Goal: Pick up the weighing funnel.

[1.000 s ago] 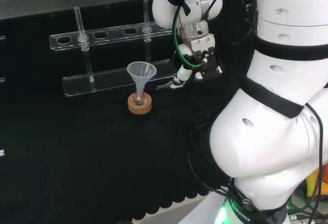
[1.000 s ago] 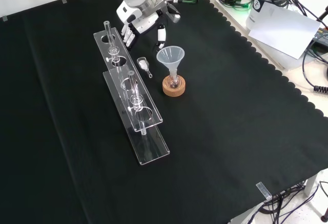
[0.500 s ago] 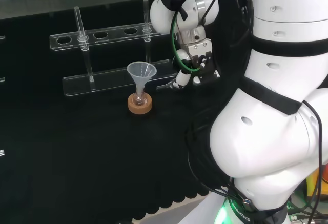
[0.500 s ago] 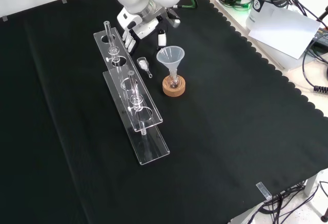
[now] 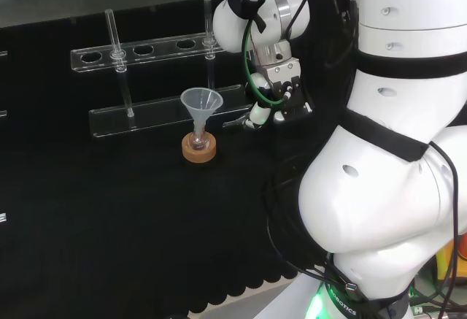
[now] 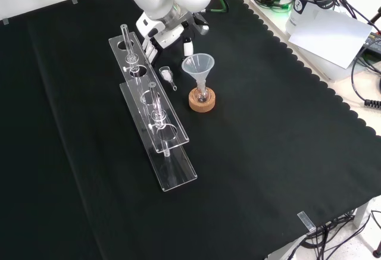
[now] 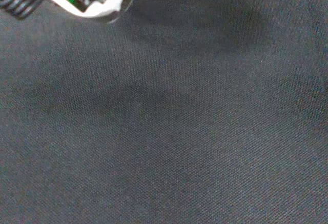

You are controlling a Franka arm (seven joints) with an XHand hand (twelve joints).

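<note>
Glassware sits on a black cloth [image 6: 268,153], seen from the front. At left, a clear test-tube rack [image 6: 169,135] runs away from the camera. Just to its right the weighing funnel [image 6: 166,74] lies on the cloth with its short stem toward the camera. It is near the cork ring [image 6: 202,100], where the big funnel [image 6: 198,65] stands in a small flask.

The hand [image 6: 162,35] hovers just beyond the weighing funnel, its fingers fairly straight and spread, holding nothing. The step in hand looks like the approach, with the grasp not yet made.

A clean pick likely means lowering into the gap between rack and big funnel. The fingers would go to one side of the little scoop and the thumb to the other, pinching its bowl rather than the thin stem. The hand should stay clear of the tall funnel, which looks easy to topple.
</note>
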